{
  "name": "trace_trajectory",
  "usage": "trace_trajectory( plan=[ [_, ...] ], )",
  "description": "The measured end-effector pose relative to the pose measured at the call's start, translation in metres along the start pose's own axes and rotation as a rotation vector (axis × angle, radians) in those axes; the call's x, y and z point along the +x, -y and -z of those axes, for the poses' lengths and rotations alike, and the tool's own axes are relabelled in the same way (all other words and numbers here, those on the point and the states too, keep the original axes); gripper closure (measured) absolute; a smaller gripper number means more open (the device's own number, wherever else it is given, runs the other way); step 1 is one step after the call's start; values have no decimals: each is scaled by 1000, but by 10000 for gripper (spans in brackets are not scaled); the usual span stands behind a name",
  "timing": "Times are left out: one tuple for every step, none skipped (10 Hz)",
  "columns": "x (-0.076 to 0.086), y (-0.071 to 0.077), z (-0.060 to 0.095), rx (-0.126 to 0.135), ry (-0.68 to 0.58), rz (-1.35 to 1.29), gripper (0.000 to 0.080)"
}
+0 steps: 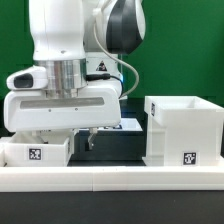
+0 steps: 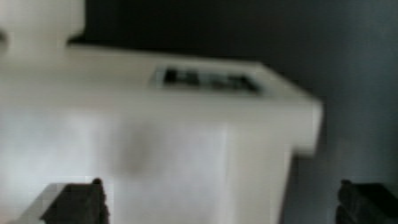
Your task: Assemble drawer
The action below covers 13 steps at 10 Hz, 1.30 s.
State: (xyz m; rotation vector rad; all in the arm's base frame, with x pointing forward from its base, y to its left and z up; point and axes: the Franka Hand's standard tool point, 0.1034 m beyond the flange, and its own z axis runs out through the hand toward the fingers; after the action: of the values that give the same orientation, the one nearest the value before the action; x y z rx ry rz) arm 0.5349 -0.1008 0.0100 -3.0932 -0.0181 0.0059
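Gripper [image 2: 222,205]: jaws standing spread wide. Casing [image 1: 180,130]: sitting at the exterior view's right. Tray [image 1: 38,152]: lying lower left (tag facing camera).

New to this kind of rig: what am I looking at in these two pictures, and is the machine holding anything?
The white machine is a robot arm ending in a two-finger gripper. One picture comes from a camera standing off the arm; the other from a camera on its wrist, looking past the dark fingertips. On the black table lie white drawer pieces: a tall open casing on the exterior view's right, a shallow tray on its left, and a long low rail in front. The gripper is wide open and seems to hold nothing. Ahead of it sits a white part with a dark tag, too blurred to identify.
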Motion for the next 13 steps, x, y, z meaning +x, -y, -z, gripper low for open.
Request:
trace_trajectory(
  plan=[
    [-5, 1, -3, -1, 4, 0, 150],
    [-9, 1, -5, 0, 11, -1, 150],
    [-11, 1, -6, 1, 15, -2, 150],
    [-11, 1, -6, 1, 15, -2, 150],
    [-11, 2, -6, 1, 15, -1, 180],
    [-10, 3, -6, 1, 15, 1, 180],
    [-10, 4, -6, 1, 15, 2, 359],
    [-10, 4, -6, 1, 15, 3, 541],
    [-10, 5, -6, 1, 15, 3, 541],
    [-10, 5, -6, 1, 14, 4, 677],
    [-9, 6, -6, 1, 12, 5, 677],
    [-7, 9, -4, 2, 12, 11, 758],
    [-4, 12, -1, 3, 8, 17, 758]
  ],
)
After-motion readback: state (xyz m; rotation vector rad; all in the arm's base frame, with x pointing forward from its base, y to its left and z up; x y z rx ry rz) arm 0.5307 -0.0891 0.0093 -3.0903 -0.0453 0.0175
